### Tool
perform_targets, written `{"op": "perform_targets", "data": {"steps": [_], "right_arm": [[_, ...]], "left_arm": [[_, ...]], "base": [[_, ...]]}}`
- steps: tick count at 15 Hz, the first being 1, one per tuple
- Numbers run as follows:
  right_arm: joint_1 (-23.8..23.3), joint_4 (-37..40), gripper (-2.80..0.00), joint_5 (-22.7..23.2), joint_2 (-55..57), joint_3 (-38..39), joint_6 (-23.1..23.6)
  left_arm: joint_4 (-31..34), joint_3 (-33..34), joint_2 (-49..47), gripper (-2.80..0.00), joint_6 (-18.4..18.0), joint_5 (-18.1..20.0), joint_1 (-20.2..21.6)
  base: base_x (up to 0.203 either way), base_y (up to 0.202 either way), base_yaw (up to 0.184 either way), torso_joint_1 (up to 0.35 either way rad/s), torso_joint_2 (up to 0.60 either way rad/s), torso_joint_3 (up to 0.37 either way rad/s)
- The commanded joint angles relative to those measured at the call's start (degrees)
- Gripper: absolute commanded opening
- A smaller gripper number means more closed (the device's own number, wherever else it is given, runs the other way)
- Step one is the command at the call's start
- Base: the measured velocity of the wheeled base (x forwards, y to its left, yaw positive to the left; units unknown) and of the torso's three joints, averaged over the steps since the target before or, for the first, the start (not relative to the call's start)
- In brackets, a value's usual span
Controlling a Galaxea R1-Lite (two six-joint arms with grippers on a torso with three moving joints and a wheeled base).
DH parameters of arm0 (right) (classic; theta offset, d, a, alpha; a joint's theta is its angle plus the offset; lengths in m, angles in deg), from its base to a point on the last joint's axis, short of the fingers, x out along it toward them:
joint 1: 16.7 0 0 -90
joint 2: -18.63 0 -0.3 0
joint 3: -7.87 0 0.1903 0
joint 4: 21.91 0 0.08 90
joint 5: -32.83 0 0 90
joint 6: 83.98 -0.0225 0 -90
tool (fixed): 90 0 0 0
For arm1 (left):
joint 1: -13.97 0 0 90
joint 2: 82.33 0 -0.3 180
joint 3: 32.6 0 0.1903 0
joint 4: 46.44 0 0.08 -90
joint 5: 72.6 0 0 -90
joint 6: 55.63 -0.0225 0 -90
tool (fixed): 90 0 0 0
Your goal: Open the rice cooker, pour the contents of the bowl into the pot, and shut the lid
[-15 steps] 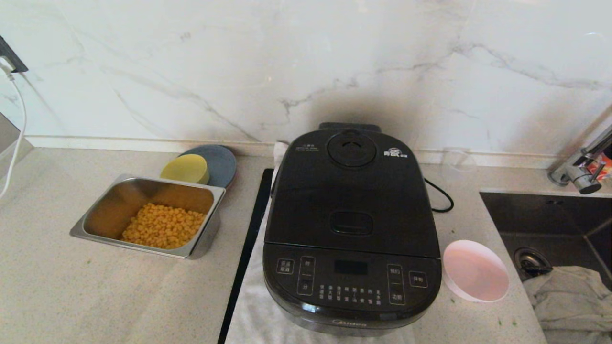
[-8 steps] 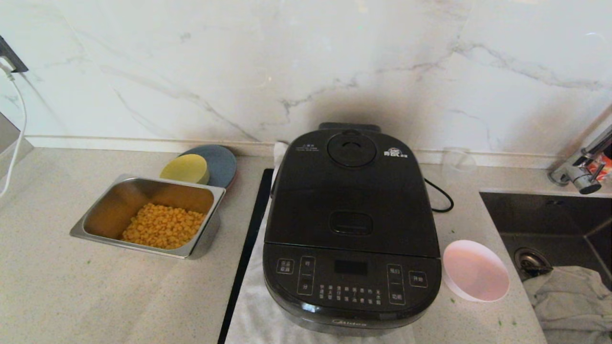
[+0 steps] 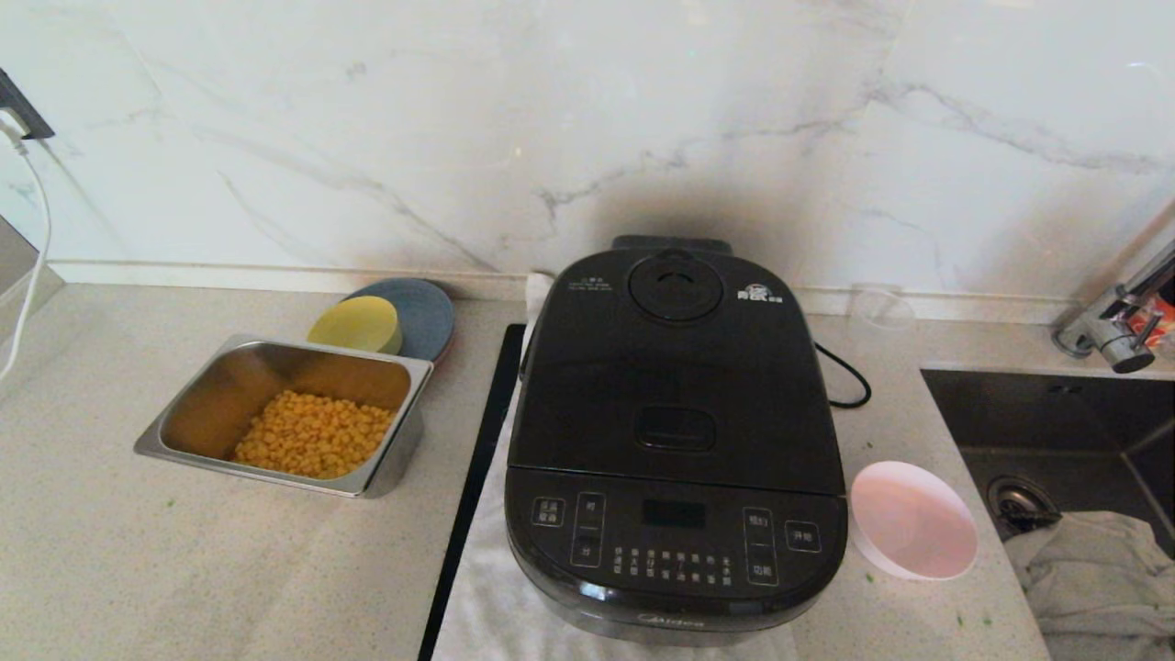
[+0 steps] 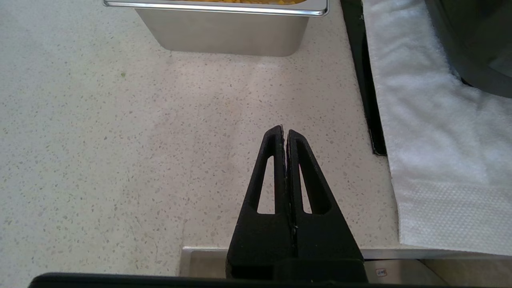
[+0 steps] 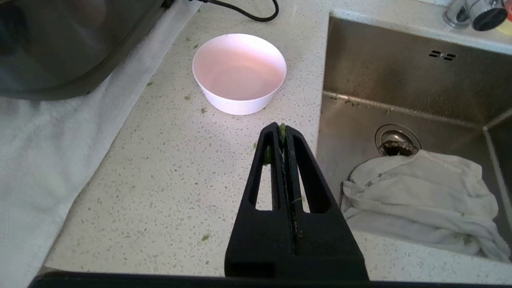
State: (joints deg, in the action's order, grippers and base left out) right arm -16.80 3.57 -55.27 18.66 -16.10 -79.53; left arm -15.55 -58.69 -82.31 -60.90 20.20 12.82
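Head view — rice cooker [image 3: 675,441] lid [image 3: 675,367] down, bowl [image 3: 912,520] beside.

Bare desk [image 3: 110,551] lay open left of the rice cooker [image 3: 675,441], bounded at the back by the steel tray [image 3: 285,418]. On the right, only a narrow strip of desk ran between cooker and sink [image 3: 1056,431], and the bowl [image 3: 912,520] stood in it, just beside the cooker.

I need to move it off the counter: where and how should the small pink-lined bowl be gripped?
Grip the bowl by its rim, one finger inside and one outside, probably coming from above on the side nearest the sink. It stands upright and open, and the rice cooker crowds its other side.
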Motion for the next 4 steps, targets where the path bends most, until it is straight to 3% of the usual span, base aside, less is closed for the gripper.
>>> {"op": "perform_targets", "data": {"steps": [1,4], "right_arm": [[0.01,-0.10,-2.80,-0.06,0.24,-0.02,-0.23],[0.01,-0.10,-2.80,-0.15,0.24,-0.02,-0.58]], "left_arm": [[0.04,-0.01,0.06,-2.80,-0.07,0.01,0.00],[0.04,-0.01,0.06,-2.80,-0.01,0.01,0.00]], "base": [[0.000,0.000,0.000,0.000,0.00,0.000],[0.000,0.000,0.000,0.000,0.00,0.000]]}}
